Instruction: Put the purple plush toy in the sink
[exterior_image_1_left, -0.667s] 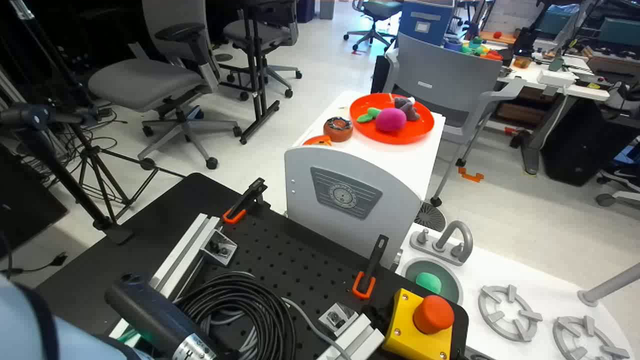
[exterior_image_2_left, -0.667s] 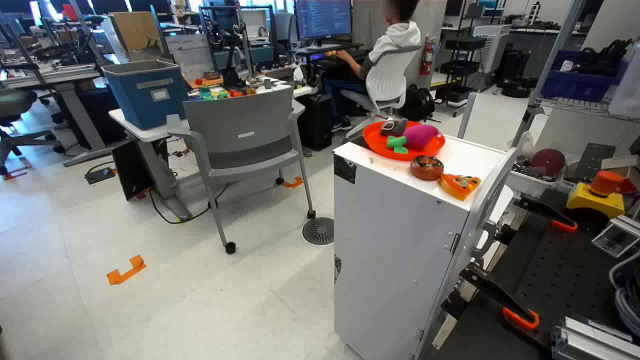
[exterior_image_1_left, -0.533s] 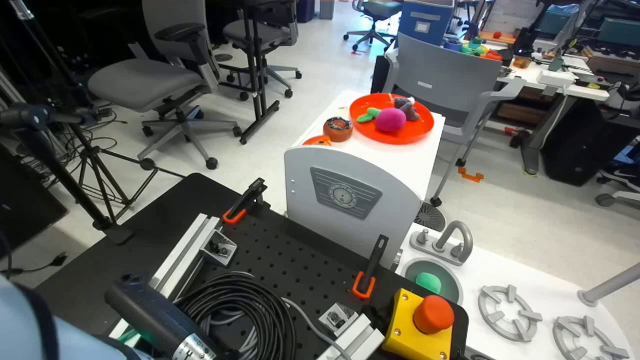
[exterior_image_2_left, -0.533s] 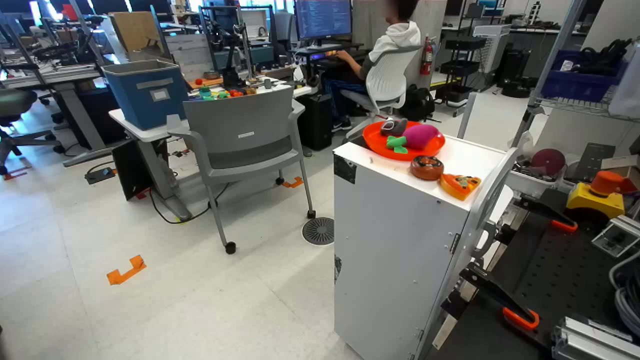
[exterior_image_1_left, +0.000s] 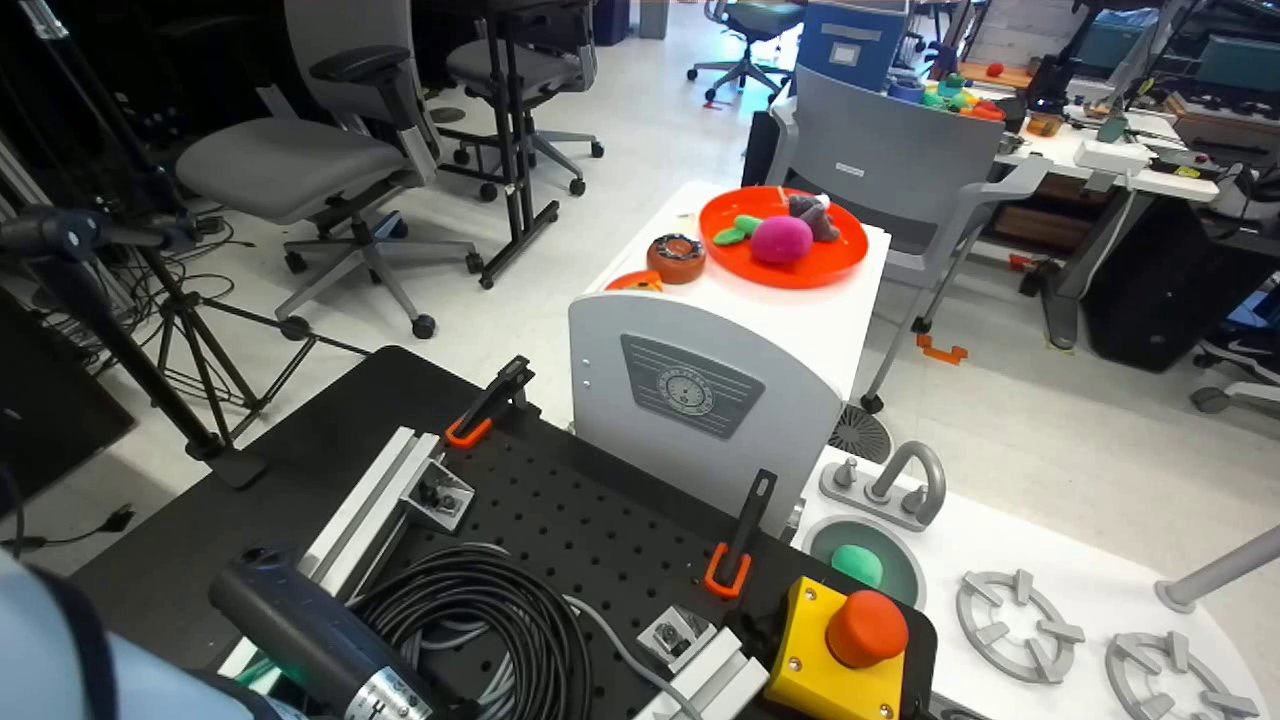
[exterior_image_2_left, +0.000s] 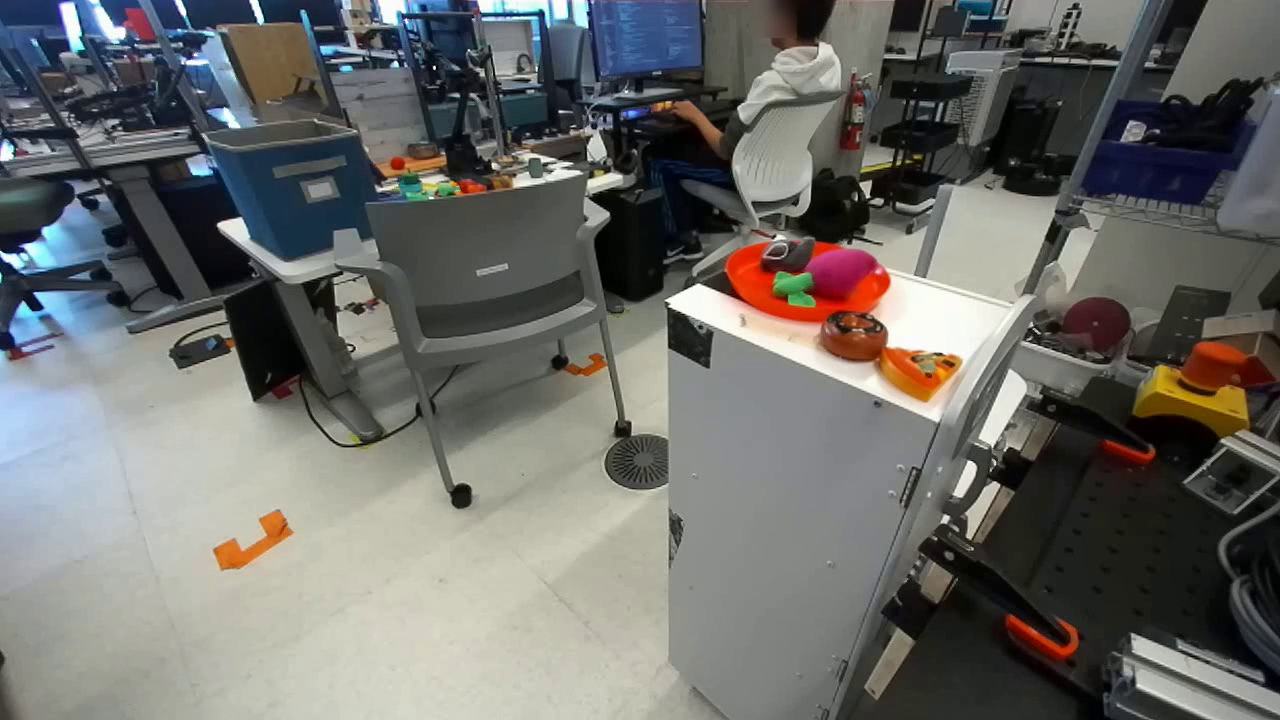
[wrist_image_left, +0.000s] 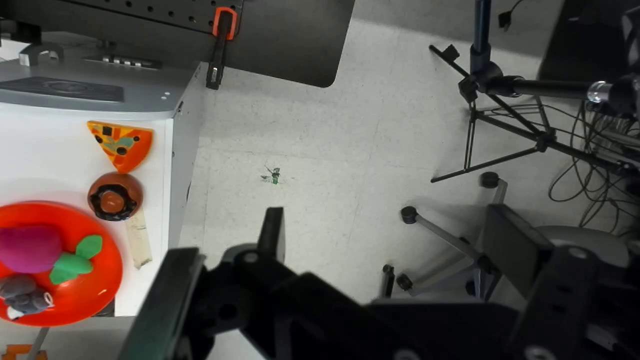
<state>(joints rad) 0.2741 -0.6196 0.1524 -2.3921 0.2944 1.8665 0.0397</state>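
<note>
The purple plush toy (exterior_image_1_left: 781, 240) lies on a red-orange plate (exterior_image_1_left: 738, 270) on the white cabinet top, its green leaves (wrist_image_left: 75, 260) attached. It shows in both exterior views (exterior_image_2_left: 843, 273) and at the left edge of the wrist view (wrist_image_left: 31, 249), partly cut off. A grey sink (exterior_image_1_left: 903, 562) sits in the lower white counter with a green round thing (exterior_image_1_left: 857, 565) inside it. My gripper (wrist_image_left: 384, 232) appears only in the wrist view: its jaws stand wide apart with floor and an office chair's wheeled legs showing between them, off to the side of the cabinet and away from the toy.
A grey toy (wrist_image_left: 24, 295) shares the plate. Beside it are a brown ring-shaped piece (wrist_image_left: 115, 196) and a pizza slice (wrist_image_left: 123, 144). A raised grey panel (exterior_image_1_left: 700, 390) stands between cabinet top and sink. A faucet (exterior_image_1_left: 915, 480) arches over the sink. A clamp (exterior_image_1_left: 740, 535) juts up.
</note>
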